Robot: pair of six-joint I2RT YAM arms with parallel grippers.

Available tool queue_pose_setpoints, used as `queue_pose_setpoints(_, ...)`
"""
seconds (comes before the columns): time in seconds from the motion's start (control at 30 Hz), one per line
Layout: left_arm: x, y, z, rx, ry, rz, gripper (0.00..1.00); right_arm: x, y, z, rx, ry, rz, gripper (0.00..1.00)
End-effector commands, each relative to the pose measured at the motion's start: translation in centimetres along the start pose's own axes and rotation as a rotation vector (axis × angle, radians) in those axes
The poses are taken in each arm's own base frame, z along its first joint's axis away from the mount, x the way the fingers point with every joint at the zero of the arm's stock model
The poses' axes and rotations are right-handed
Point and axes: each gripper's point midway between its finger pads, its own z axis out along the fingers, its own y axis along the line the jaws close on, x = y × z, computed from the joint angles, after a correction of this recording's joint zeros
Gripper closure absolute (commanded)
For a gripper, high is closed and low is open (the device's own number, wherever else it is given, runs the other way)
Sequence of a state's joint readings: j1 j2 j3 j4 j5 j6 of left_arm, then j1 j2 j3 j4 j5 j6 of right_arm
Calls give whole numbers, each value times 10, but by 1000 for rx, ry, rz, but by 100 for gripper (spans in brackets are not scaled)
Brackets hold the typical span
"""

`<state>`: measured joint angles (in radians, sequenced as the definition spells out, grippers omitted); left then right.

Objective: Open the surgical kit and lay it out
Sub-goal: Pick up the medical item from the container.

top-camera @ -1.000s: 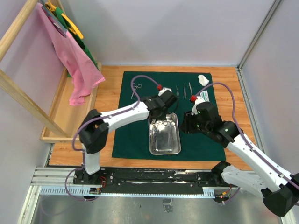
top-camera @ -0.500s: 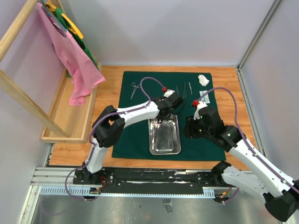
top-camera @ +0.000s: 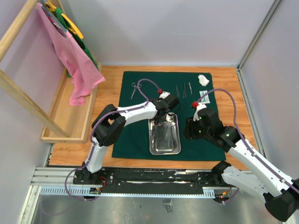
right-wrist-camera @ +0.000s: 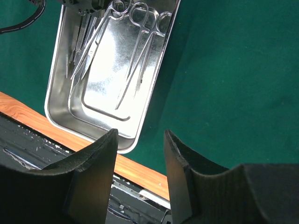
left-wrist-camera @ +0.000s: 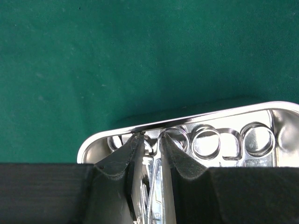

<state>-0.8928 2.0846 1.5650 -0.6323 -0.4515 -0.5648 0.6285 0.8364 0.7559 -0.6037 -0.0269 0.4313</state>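
2 white arms, black joints, lilac cables, red knobs, black left hand, black right hand

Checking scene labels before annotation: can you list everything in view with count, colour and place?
cloth wrap: 1, dark green, spread flat on the table
steel tray: 1, shiny, on the cloth's near half
instruments in tray: several, steel, ring-handled, exact count unclear
forceps: 1, steel, cloth's far left
tweezers: 3, steel, cloth's far middle
gauze wad: 1, white, cloth's far right corner
packet: 1, white, cloth's right edge
table: 1, wood
rack: 1, wood, left side
pink cloth: 1, hanging on the rack
left gripper: black, at the tray's far end, closed on one instrument
right gripper: black, open, empty, right of the tray
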Motion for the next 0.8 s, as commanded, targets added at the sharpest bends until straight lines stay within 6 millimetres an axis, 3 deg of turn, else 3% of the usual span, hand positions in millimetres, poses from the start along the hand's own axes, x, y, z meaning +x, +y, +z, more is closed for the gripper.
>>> queue_pose_setpoints(0.0, 7, -1, 12, -9, 11, 7, 74, 1, -4, 3, 10, -2, 27, 55)
queue_pose_setpoints(0.47, 27, 1, 17, 1, 63, 25, 74, 7, -4, 11, 5, 18, 33, 55)
queue_pose_setpoints(0.63, 27, 1, 18, 7, 60, 40, 60, 9, -3, 14, 0, 23, 37, 55)
queue_pose_setpoints(0.7, 30, -1, 22, 9, 69, 47, 64, 10, -3, 15, 0, 25, 38, 55)
queue_pose_setpoints(0.77, 32, -1, 25, 7, 76, 52, 75, 10, -3, 14, 0, 23, 36, 55)
